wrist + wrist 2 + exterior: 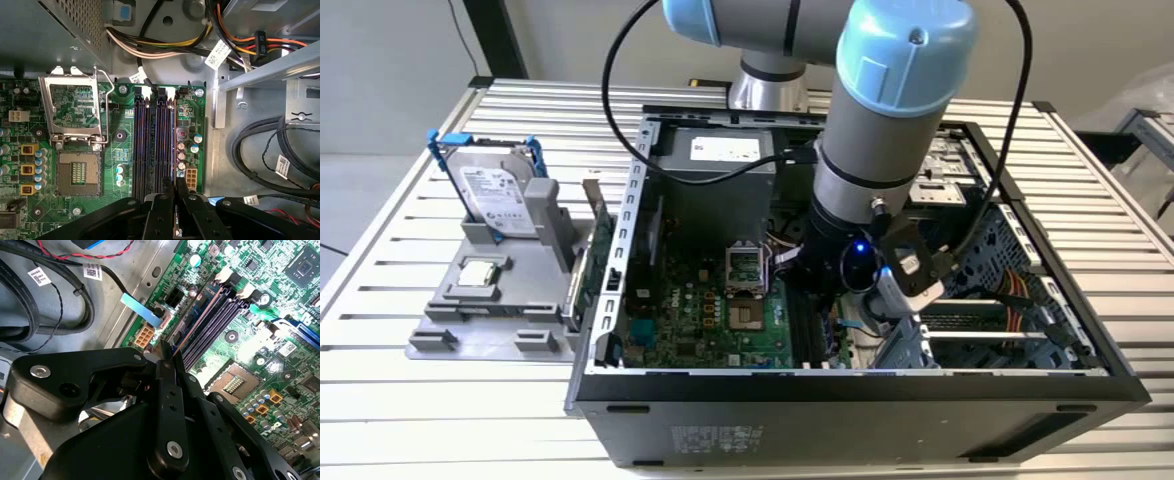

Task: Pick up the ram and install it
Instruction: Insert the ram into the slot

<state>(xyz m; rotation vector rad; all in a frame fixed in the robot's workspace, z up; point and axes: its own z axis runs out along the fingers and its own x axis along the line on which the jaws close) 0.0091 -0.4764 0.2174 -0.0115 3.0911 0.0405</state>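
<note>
Inside the case (640, 330), fingers (174, 196) pinch the ram (196, 320) edge-on, lined up lengthwise over a slot (157, 145), probably so it seats straight. CPU socket (77, 172) sits beside.

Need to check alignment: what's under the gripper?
The ram, edge-on in the shut gripper, runs along the outermost of the black slots. The gripper covers its near end; seating unseen.
</note>
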